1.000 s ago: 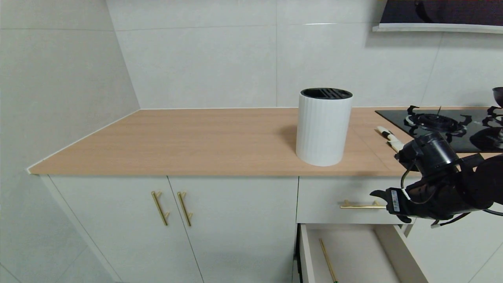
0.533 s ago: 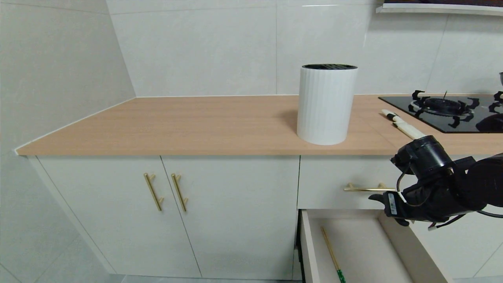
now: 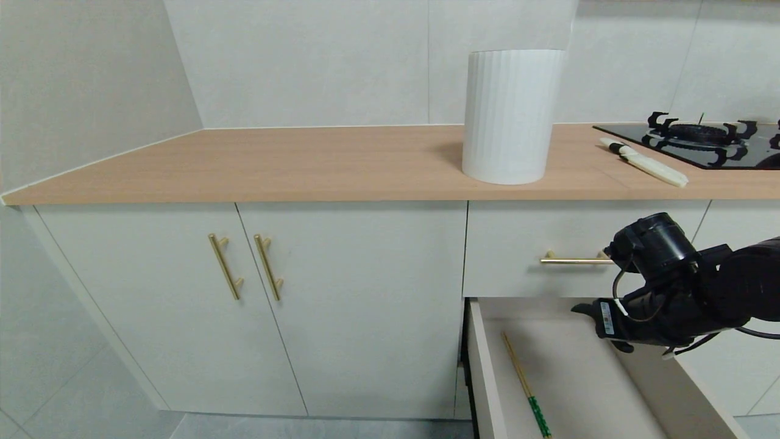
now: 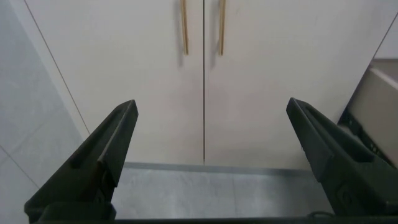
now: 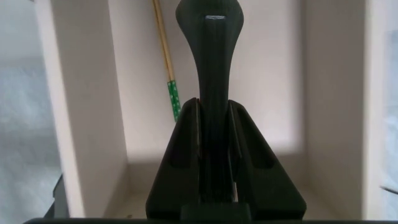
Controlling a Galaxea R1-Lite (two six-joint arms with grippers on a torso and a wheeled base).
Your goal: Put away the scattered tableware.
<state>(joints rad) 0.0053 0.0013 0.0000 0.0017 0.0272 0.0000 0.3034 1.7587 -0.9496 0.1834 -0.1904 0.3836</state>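
Observation:
My right gripper (image 3: 596, 314) hangs over the open lower drawer (image 3: 482, 372), shut on a dark spoon-like utensil (image 5: 209, 37) that sticks out past its fingertips (image 5: 213, 106). A pair of wooden chopsticks with green ends (image 3: 523, 385) lies along the drawer floor, also visible below the gripper as chopsticks (image 5: 164, 56). On the wooden counter (image 3: 304, 164) a cream-handled knife (image 3: 643, 162) lies to the right of a tall white ribbed holder (image 3: 509, 116). My left gripper (image 4: 210, 111) is open, low down, facing the cabinet doors.
A black gas hob (image 3: 701, 137) sits at the counter's right end. A closed drawer with a brass handle (image 3: 573, 261) is just above the open one. Double cabinet doors with brass handles (image 3: 244, 268) stand to the left. The drawer's side walls (image 5: 81, 106) flank the utensil.
The whole head picture has shifted: the camera has sunk, so the counter sits higher. Against the cabinet, my right gripper has come down from the upper drawer's handle to the open drawer.

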